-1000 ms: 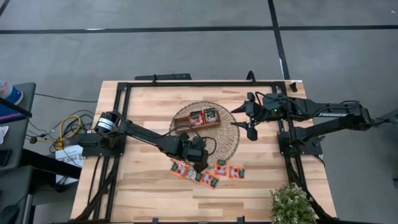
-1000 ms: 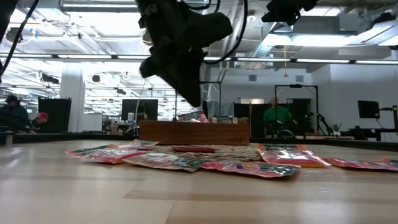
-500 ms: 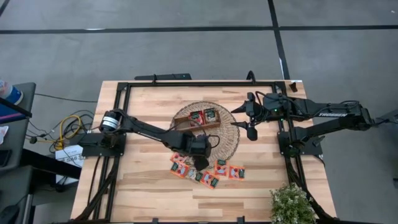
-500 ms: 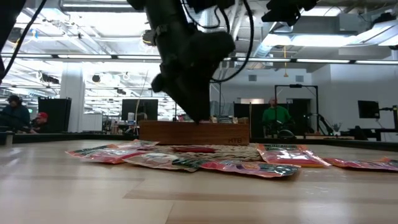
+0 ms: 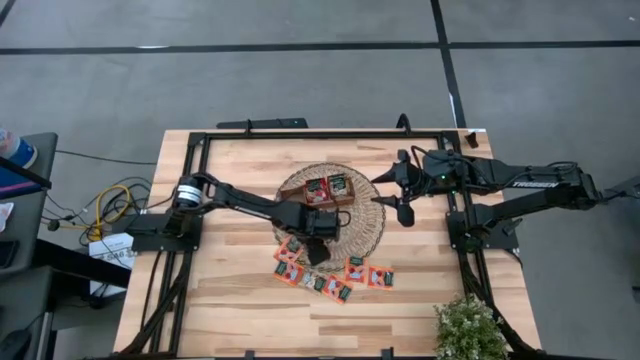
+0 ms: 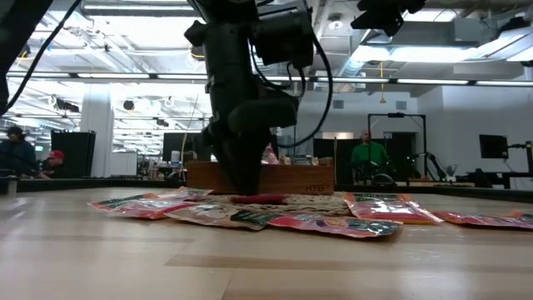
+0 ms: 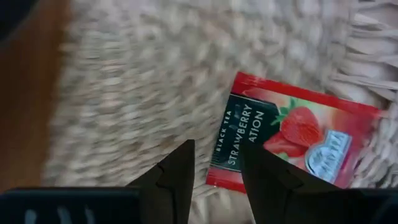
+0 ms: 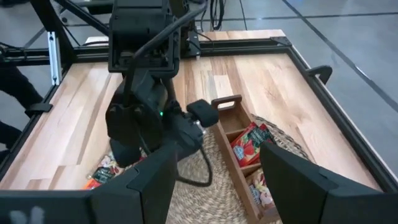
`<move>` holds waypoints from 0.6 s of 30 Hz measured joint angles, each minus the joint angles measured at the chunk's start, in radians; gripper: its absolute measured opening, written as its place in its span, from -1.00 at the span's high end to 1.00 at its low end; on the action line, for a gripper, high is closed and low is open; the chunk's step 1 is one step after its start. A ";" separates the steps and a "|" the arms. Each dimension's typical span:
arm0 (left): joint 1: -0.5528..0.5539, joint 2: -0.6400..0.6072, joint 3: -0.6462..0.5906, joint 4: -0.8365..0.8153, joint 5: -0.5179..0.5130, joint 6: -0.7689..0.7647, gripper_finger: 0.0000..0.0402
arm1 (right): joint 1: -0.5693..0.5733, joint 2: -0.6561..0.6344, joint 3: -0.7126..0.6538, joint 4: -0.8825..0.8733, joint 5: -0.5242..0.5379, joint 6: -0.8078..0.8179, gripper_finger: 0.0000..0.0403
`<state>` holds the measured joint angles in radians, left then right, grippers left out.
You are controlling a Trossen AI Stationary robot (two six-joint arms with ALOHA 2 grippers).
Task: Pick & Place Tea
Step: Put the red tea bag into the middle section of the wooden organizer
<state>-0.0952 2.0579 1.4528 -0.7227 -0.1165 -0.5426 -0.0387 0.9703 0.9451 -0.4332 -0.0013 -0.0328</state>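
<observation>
Two arms, one wooden tray (image 5: 352, 198), one round woven mat (image 5: 368, 228), one potted plant (image 5: 468, 326) at the table (image 5: 230, 310) corner. About seven loose tea sachets (image 5: 355, 269) in a scattered row on the bare wood just in front of the mat, flat, some overlapping. Two more inside the tray: one per compartment (image 8: 249, 142), in the middle and the far-end sections; third compartment partly behind the left arm. Tray itself set on the mat.

Left gripper (image 7: 217, 177) low over the mat's front edge, fingers (image 7: 180, 174) parted and gripping nothing. One sachet (image 7: 292, 140) flat on the weave just beyond the tips, label up, "Black Tea Strawberry" readable, long axis running away from the fingers, near short edge at the fingertips, far end at the mat's fringe.

Right gripper (image 5: 400, 190) raised beside the tray's right end, fingers (image 8: 155, 180) spread wide, empty.
</observation>
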 joint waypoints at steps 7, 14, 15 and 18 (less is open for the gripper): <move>-0.006 0.030 0.005 0.048 0.008 0.009 0.42 | 0.000 0.000 0.000 0.010 0.000 0.007 -0.11; -0.011 0.030 0.004 -0.009 -0.110 -0.021 0.64 | -0.001 0.000 0.000 0.015 0.000 0.007 -0.11; -0.013 0.030 0.003 -0.017 -0.132 -0.019 0.72 | -0.001 0.000 0.000 0.015 0.000 0.007 -0.11; -0.024 0.030 0.002 -0.038 -0.172 -0.007 0.94 | -0.001 0.000 0.000 0.017 0.001 0.007 -0.11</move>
<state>-0.1187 2.0876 1.4548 -0.7603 -0.2885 -0.5500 -0.0395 0.9703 0.9451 -0.4159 -0.0006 -0.0257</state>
